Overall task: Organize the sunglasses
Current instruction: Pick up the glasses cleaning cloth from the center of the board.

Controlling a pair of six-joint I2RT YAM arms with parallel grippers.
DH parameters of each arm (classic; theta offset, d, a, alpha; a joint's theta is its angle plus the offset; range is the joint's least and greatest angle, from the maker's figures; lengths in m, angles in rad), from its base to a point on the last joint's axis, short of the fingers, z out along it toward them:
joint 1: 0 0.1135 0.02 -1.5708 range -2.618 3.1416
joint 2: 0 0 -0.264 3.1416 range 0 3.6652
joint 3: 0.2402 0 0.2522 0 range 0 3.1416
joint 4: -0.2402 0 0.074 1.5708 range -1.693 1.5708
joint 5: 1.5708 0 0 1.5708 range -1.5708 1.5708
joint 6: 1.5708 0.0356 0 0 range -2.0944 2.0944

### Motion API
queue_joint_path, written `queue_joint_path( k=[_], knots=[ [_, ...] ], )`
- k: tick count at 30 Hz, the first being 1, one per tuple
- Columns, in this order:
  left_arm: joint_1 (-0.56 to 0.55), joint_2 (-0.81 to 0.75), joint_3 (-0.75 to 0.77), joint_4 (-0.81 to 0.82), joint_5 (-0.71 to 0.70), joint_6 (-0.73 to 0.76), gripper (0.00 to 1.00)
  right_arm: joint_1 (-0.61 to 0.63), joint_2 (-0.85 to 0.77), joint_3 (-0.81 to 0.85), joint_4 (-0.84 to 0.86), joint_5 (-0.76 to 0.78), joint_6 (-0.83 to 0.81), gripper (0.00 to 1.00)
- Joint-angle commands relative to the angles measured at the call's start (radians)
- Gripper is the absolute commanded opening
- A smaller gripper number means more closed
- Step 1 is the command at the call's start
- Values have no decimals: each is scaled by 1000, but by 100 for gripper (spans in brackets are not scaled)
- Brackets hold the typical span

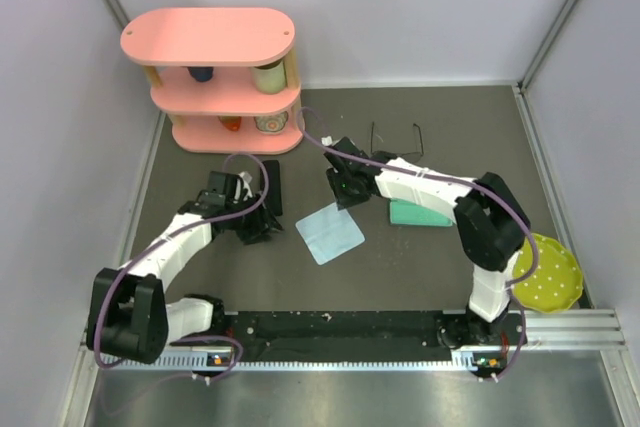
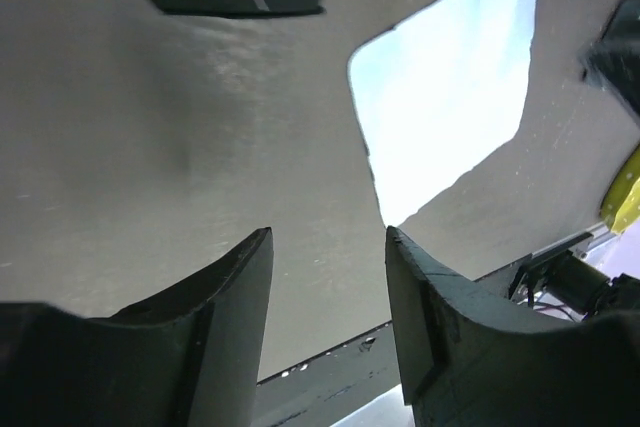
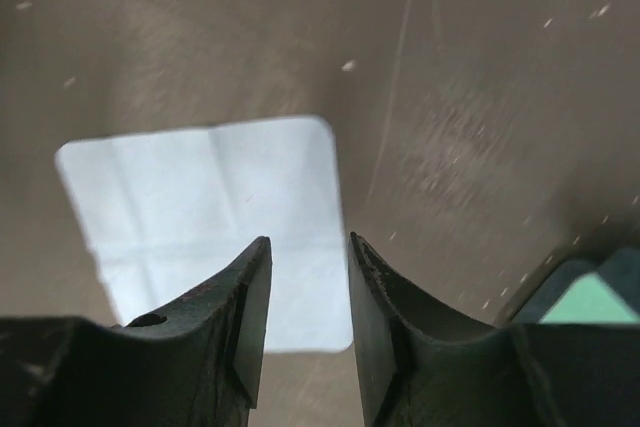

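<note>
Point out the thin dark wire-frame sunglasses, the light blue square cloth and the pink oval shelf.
thin dark wire-frame sunglasses point(image 1: 374, 139): top external view, one temple wire.
light blue square cloth point(image 1: 330, 234): top external view, its centre.
pink oval shelf point(image 1: 210, 37): top external view, top board.

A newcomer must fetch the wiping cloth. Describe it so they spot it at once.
From the pink shelf, come nearer and rightward to the middle of the dark mat. The light blue cloth lies flat there, between a black case on its left and a green case on its right. It alone is thin, pale and square.
</note>
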Motion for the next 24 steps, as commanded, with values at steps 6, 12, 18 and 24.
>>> queue_joint_path(
  k=[6,12,18,24],
  knots=[
    [-142,21,-28,227,-138,-148,50,-67,138,33,195,-54,-241,32],
    [-145,38,-9,243,-156,-148,50,-77,155,-25,291,-111,-235,32],
    [-145,82,15,238,-162,-145,50,-77,189,-16,295,-88,-230,30],
    [-156,147,60,238,-150,-108,51,-77,201,7,263,-95,-238,8]
  ],
)
